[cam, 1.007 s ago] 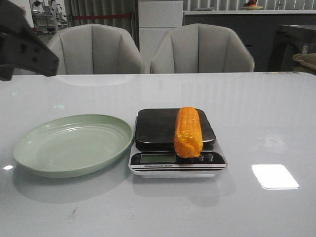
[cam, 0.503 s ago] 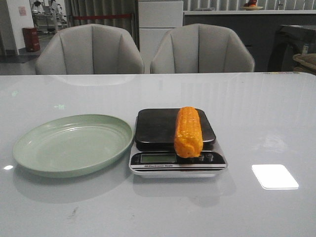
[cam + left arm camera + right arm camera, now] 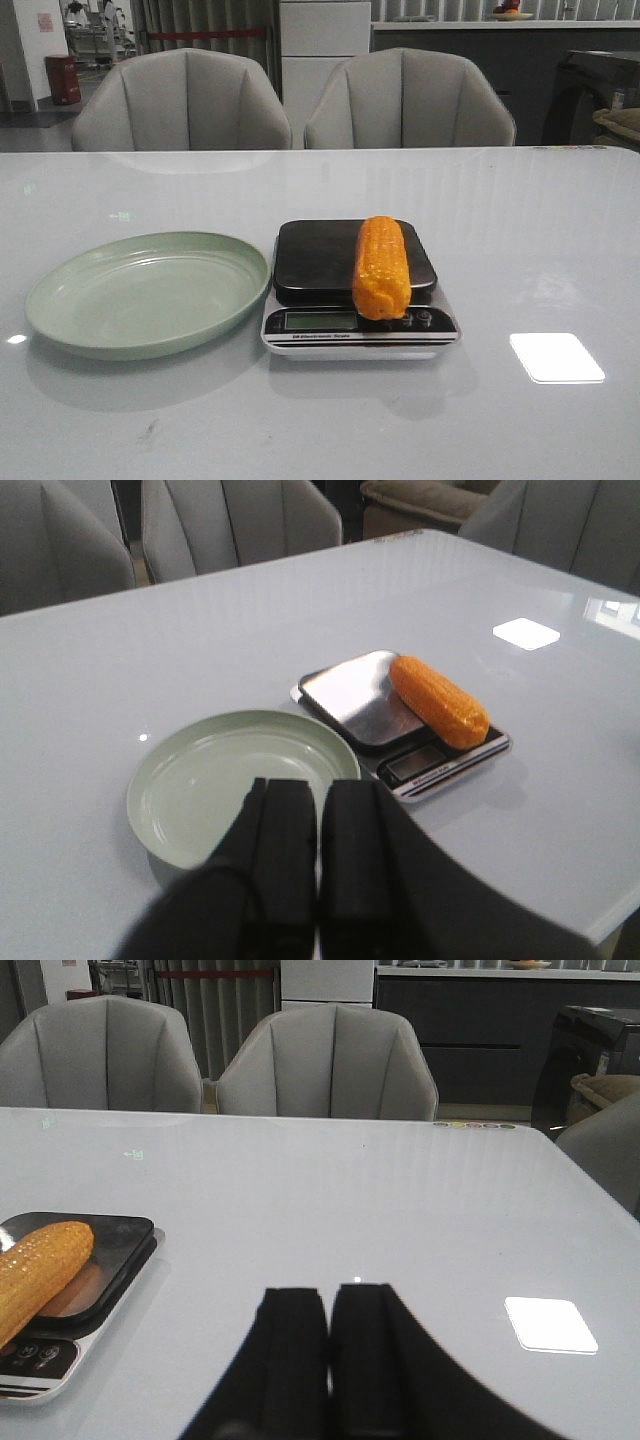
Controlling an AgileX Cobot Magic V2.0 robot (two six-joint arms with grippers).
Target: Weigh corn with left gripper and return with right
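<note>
The corn lies lengthwise on the right side of the scale, its near end overhanging the display, beside the empty green plate. Both arms are retracted: the left gripper and right gripper are each clenched on nothing. To return the cob, bring your right gripper in from the right, open wide and close across the cob's middle. One second ago the left arm crossed the front view's upper-left corner; it is now gone.
</note>
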